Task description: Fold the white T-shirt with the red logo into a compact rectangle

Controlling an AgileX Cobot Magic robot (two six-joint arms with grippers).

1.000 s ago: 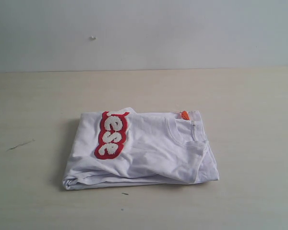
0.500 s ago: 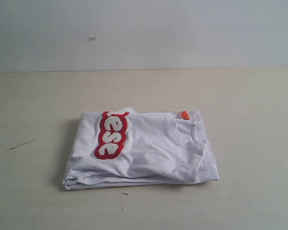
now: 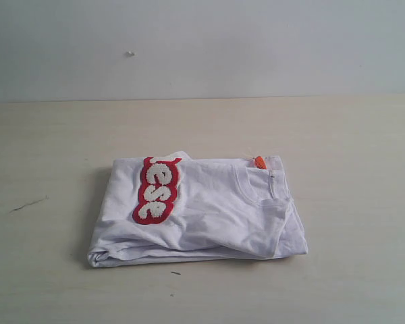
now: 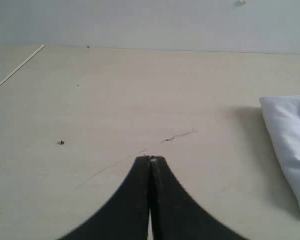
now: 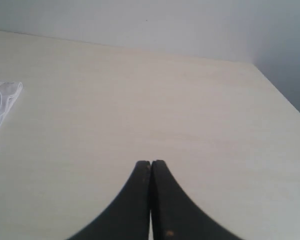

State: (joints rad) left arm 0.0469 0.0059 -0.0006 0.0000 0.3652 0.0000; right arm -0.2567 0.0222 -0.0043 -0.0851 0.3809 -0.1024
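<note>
1. Nothing is seen to have moved since the earlier frames: the white T-shirt point(image 3: 209, 216) lies in the same spot w/ the same folds.
2. Shirt is folded into a rough rectangle and laid flat on the pale table point(image 3: 351, 135), approx. mid-table in the exterior view.
3. Red logo point(image 3: 156, 191) is shown on top, near the shirt's left edge, running front to back. Only the letters "ese" can be read; the rest is tucked over the far edge.
4. Orange neck tag point(image 3: 259, 162) is seen at the far right corner, w/ the collar just beside it.
5. Edges: left and far edges are fairly straight. Stacked layers are shown along the front edge. The right edge is uneven.
6. Bare tabletop is left on all sides of the shirt. A thin dark scratch point(image 3: 28, 204) is marked well to its left.
7. Left gripper point(image 4: 150, 159) is seen w/ fingertips pressed together, nothing held, over bare table, well apart from the shirt's edge.
8. Right gripper point(image 5: 150, 162) is likewise closed tight and empty, over bare table. Only a corner of the shirt is caught in that view, well apart.
</note>
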